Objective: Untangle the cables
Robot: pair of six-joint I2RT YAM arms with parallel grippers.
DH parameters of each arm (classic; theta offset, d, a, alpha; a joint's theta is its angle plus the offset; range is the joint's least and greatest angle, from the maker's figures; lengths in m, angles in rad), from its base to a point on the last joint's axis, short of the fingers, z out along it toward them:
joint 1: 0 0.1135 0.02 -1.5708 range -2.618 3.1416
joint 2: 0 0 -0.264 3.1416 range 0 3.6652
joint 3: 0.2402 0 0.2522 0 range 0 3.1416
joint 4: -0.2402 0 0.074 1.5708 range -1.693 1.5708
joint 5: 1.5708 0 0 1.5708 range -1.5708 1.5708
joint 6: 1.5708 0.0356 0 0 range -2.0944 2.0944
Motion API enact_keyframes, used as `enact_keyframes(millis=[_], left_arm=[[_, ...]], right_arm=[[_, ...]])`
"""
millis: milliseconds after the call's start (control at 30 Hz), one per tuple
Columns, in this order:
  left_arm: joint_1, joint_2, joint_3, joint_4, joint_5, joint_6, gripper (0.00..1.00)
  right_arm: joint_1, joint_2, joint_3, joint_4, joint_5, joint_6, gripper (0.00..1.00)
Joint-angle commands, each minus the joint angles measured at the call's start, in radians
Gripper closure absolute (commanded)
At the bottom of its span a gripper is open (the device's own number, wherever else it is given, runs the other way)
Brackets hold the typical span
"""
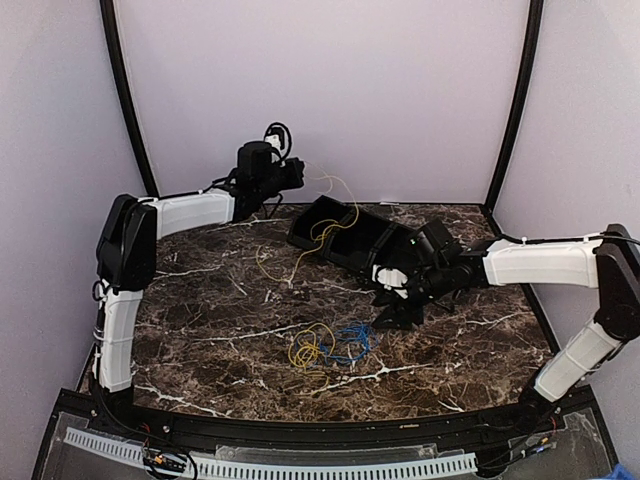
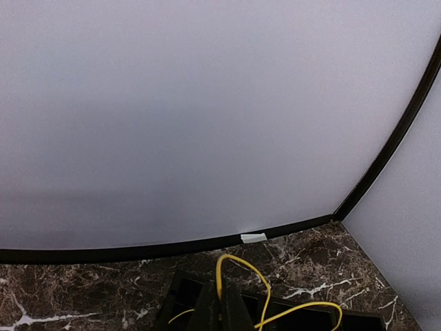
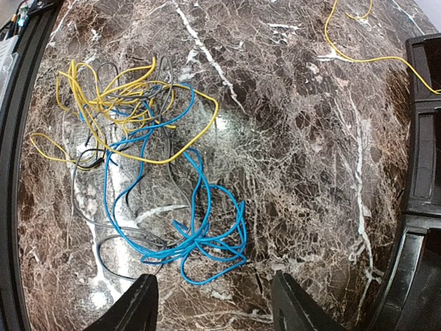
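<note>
Left end effector [image 2: 220,307]: clenched on a yellow cable [image 2: 264,281], raised at the back. The strand trails over a black tray [image 1: 372,242] onto the surface [image 1: 200,300]. Right end effector [image 3: 217,307]: released, grasping nothing, poised just above the blue cable [image 3: 207,252]. We find that cable interlaced with yellow loops [image 3: 117,96] and a grey wire [image 3: 74,200] at front centre. We judge one strand drawn out; the main tangle is not yet separated.
</note>
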Motion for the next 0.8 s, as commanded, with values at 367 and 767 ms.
enact_keyframes(millis=[367,767], left_arm=[[-0.025,0.022,-0.022,-0.240,-0.500,0.030,1.00],[-0.055,0.033,-0.099,-0.060,-0.304,0.057,1.00]], right_arm=[[-0.007,0.012,-0.001,0.013,-0.004,-0.010,0.42],[-0.006,0.020,-0.001,0.009,0.002,-0.012,0.42]])
